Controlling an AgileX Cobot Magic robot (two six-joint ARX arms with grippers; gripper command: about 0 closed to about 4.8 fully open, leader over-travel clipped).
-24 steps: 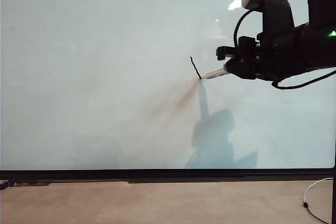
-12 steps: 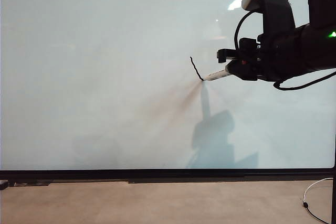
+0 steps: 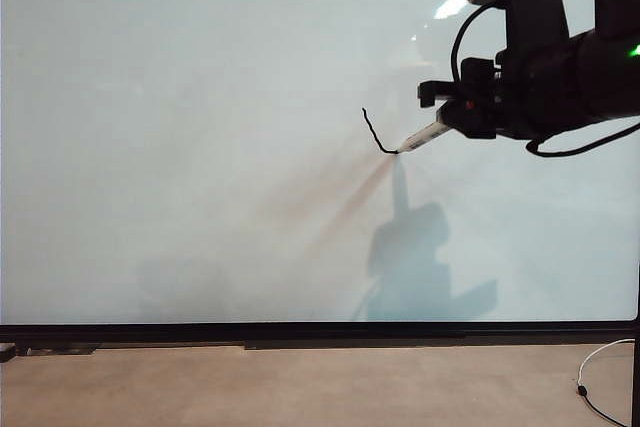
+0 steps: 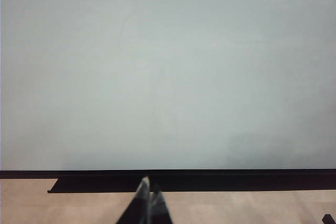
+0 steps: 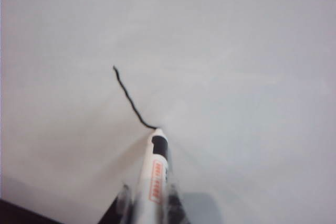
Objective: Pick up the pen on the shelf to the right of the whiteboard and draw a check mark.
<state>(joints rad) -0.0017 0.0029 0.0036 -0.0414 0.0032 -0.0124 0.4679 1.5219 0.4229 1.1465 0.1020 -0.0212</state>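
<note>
The whiteboard [image 3: 200, 147] fills most of the exterior view. At its upper right my right gripper [image 3: 452, 119] is shut on the pen [image 3: 424, 135], a slim white marker whose dark tip touches the board. A thin black line [image 3: 373, 133], the first stroke of the check mark, runs down and curls right into the tip. In the right wrist view the pen [image 5: 154, 174] sticks out between the fingers of the right gripper [image 5: 149, 203], its tip at the end of the black line [image 5: 129, 99]. My left gripper [image 4: 148, 190] is shut, empty, low before the whiteboard [image 4: 168, 72].
A black frame [image 3: 300, 332] runs along the board's lower edge, above a tan surface [image 3: 300, 387]. A white cable [image 3: 592, 362] lies at the lower right. The right arm's shadow [image 3: 415, 257] falls on the board below the pen.
The right gripper has moved slightly right and up with the pen. The black line has grown a short hook to the right at its lower end. The left arm has not moved.
</note>
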